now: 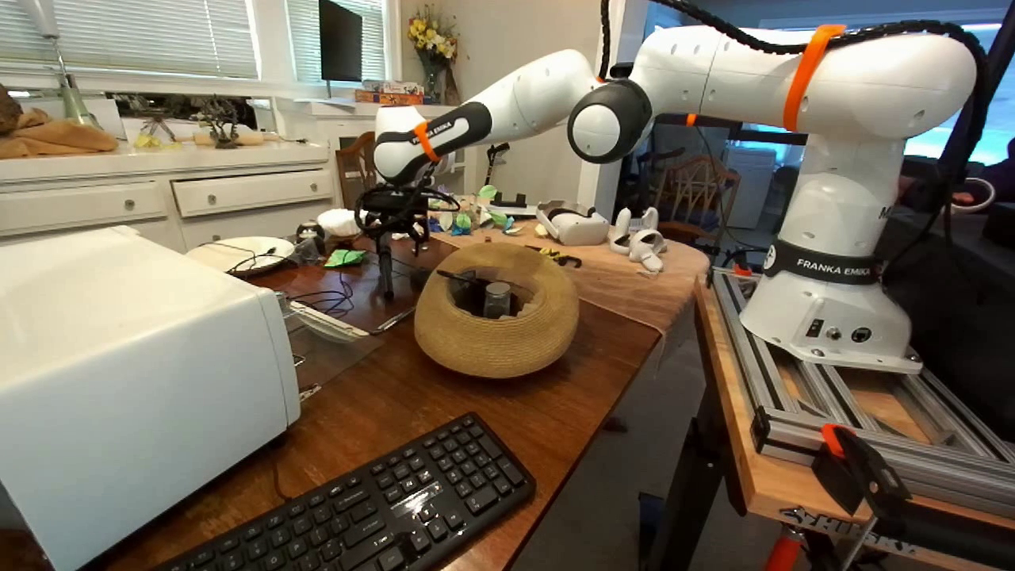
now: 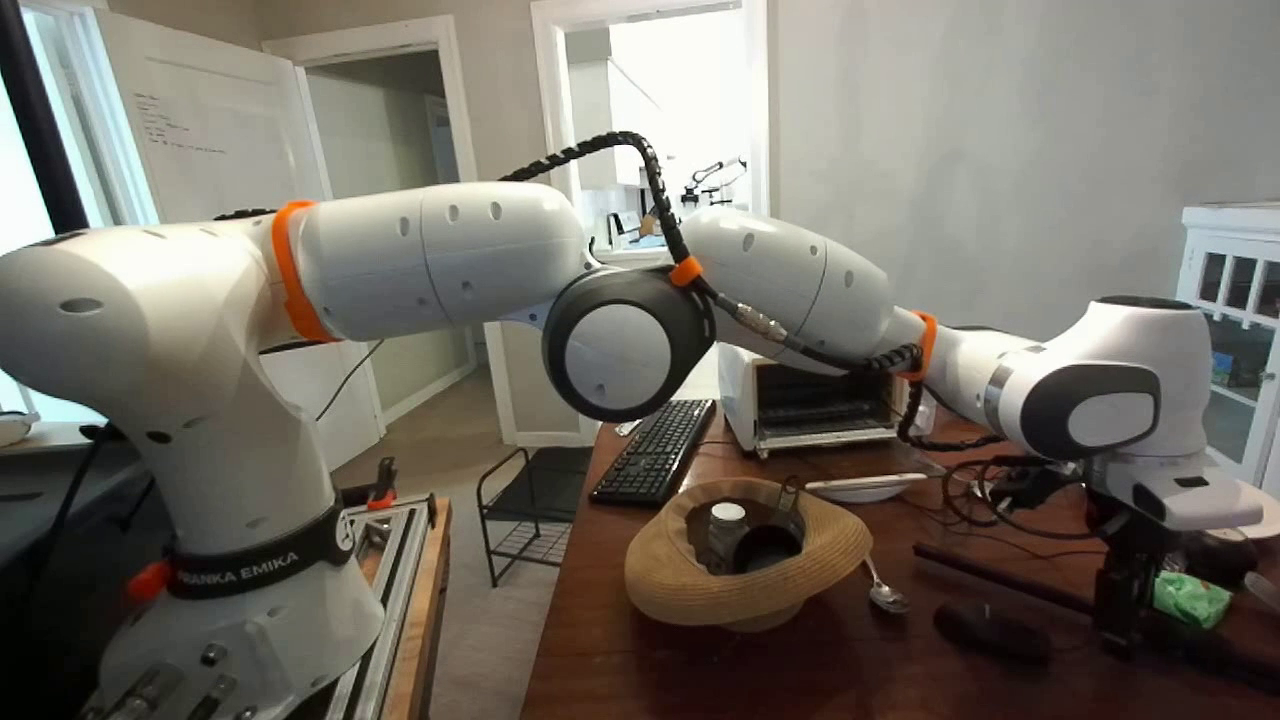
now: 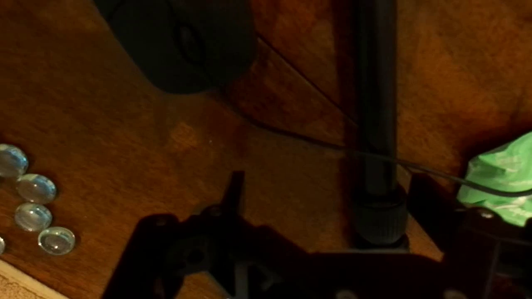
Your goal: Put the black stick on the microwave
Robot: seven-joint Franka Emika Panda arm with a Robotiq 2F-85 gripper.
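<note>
The black stick [image 2: 1000,577] lies on the wooden table in an exterior view. In the wrist view the black stick [image 3: 377,91] runs upright through the picture, with a ribbed collar near its lower end and a thin cable crossing it. My gripper [image 3: 328,178] is open, with one finger on each side of the stick. The stick is nearer the right finger and not gripped. The gripper [image 2: 1118,625] points down at the table and also shows in an exterior view [image 1: 387,281]. The white microwave [image 1: 143,381] stands far from the gripper; its front [image 2: 738,395] shows a dark, racked interior.
An upturned straw hat [image 1: 499,349] holding a jar stands between the arm base and microwave. A keyboard [image 1: 396,492] lies beside the microwave. A mouse [image 3: 187,41], a green packet [image 3: 498,178], glass beads [image 3: 35,189] and a spoon [image 2: 887,597] lie near the gripper.
</note>
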